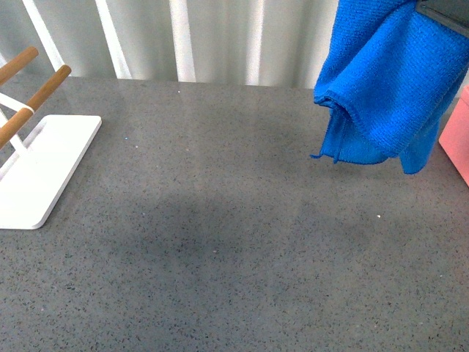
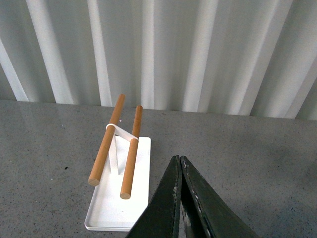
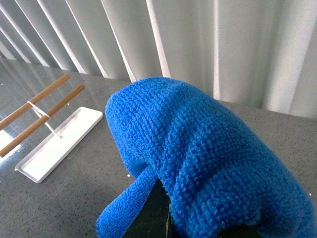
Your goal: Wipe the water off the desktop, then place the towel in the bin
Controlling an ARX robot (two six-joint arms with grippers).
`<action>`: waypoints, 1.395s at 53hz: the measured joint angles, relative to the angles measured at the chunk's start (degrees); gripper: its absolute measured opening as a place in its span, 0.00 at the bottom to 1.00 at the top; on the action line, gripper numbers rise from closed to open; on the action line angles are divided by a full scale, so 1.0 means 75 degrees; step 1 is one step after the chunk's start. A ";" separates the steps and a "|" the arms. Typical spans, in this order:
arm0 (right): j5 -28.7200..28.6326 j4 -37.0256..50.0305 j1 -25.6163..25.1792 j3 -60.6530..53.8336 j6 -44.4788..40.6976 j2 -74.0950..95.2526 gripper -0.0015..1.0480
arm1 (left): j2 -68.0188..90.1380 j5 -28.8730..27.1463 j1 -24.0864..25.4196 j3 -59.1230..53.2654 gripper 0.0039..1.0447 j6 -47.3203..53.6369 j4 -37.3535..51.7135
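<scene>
Bunched towel (image 1: pixel 381 88) is hanging above the desktop (image 1: pixel 220 257) at far right, pinched in the right gripper (image 3: pixel 158 218), its folds drooping just left of the pink bin (image 1: pixel 458 139), while the left gripper (image 2: pixel 179 166), jaws pressed together, is hovering near the white rack (image 2: pixel 119 198) at left.
</scene>
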 joint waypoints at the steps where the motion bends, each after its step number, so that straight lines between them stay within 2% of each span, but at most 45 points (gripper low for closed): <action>1: 0.0017 0.0000 0.0012 0.0000 0.0000 0.0003 0.04 | -0.0087 0.0000 0.0000 -0.0026 0.03 0.0000 -0.0061; 12: 0.0050 0.0000 0.0035 0.0000 -0.0023 0.0003 0.04 | -0.0562 0.0003 0.0000 -0.0169 0.03 0.0006 -0.0172; 36: 0.0000 -0.0087 -0.0061 0.0000 -0.0055 -0.0035 0.04 | -0.1792 0.0003 0.0000 -0.0169 0.03 0.0006 -0.1402; 41: -0.0009 -0.0087 -0.0061 0.0000 -0.0055 -0.0041 0.04 | -0.2739 0.0006 0.0000 -0.0169 0.03 0.0009 -0.2611; 54: 0.0192 -0.0321 0.0015 0.0026 -0.0111 0.0023 0.04 | -0.3072 0.0003 0.0000 -0.0169 0.03 0.0006 -0.2734; 62: 0.1078 -0.1309 0.0227 0.0309 -0.0839 0.1163 0.04 | -0.3072 0.0006 0.0000 -0.0169 0.31 0.0006 -0.2734; 65: 0.1297 -0.1399 0.0268 0.0312 -0.1058 0.1699 0.04 | -0.3072 0.0006 0.0000 -0.0169 0.40 0.0006 -0.2734; 71: 0.1550 -0.1402 0.0452 0.0388 -0.1422 0.2938 0.04 | -0.3072 0.0006 0.0000 -0.0169 0.64 0.0006 -0.2734; 74: 0.1536 -0.1247 0.0513 0.0478 -0.1536 0.3246 0.04 | -0.3072 0.0006 0.0000 -0.0169 0.71 0.0006 -0.2734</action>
